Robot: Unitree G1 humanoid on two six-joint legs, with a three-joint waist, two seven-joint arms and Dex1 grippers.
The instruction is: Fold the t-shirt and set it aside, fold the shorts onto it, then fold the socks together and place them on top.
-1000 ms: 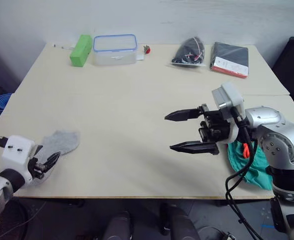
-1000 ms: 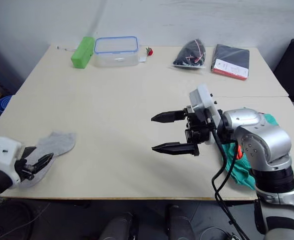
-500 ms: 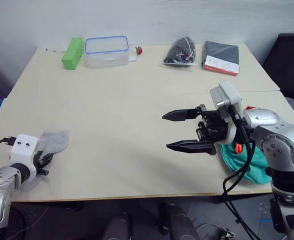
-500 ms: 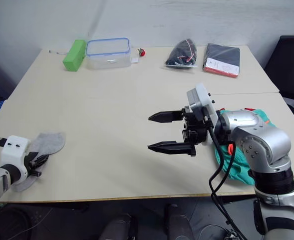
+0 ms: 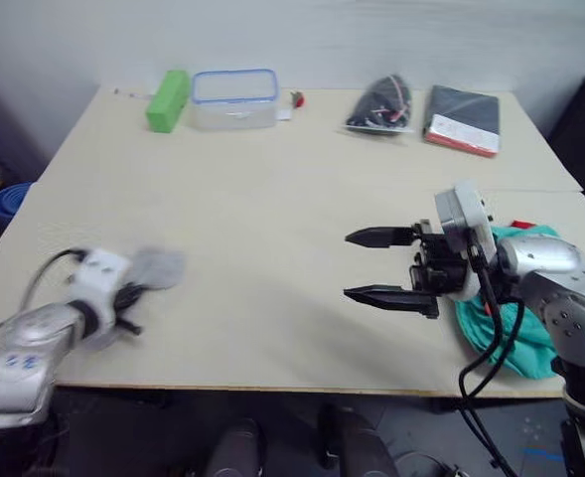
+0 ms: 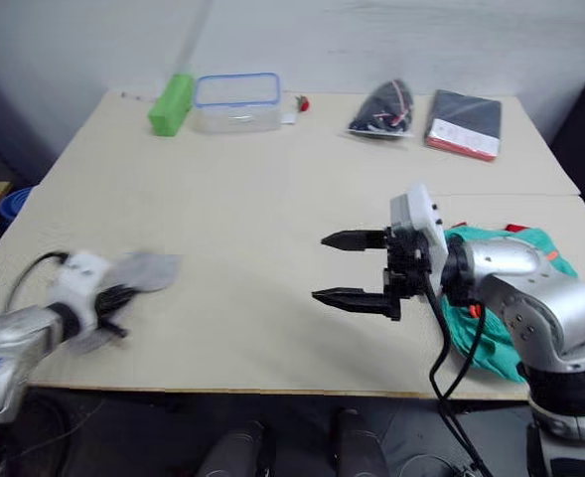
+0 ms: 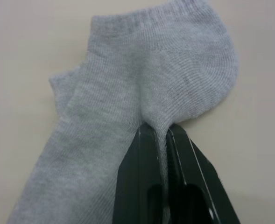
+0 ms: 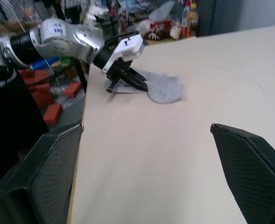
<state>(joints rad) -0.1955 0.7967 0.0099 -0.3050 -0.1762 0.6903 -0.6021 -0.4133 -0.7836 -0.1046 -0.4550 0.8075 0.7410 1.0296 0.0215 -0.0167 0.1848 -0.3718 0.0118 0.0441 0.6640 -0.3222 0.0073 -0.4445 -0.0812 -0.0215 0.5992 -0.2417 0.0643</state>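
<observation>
The left gripper (image 7: 161,140) had its fingers clamped tight on the socks (image 7: 146,84), pinching a little ridge of the grey knit right where the heel pocket meets the foot. They sat on the surface (image 5: 272,199) toward its near edge, far across from the shorts (image 5: 530,328).

Handling-wise I'd guess these are about as light and floppy as it gets: soft ribbed knit, no stiffness, so whatever isn't pinched would just drape and drag. The bunched pinch looked like it caught both layers, but I couldn't tell for sure. A hold nearer the cuff would probably keep them flatter for folding.

The right gripper (image 5: 381,266) hovered with its fingers spread wide and empty, just beside the shorts, which lay in a teal heap at the surface's near corner.
</observation>
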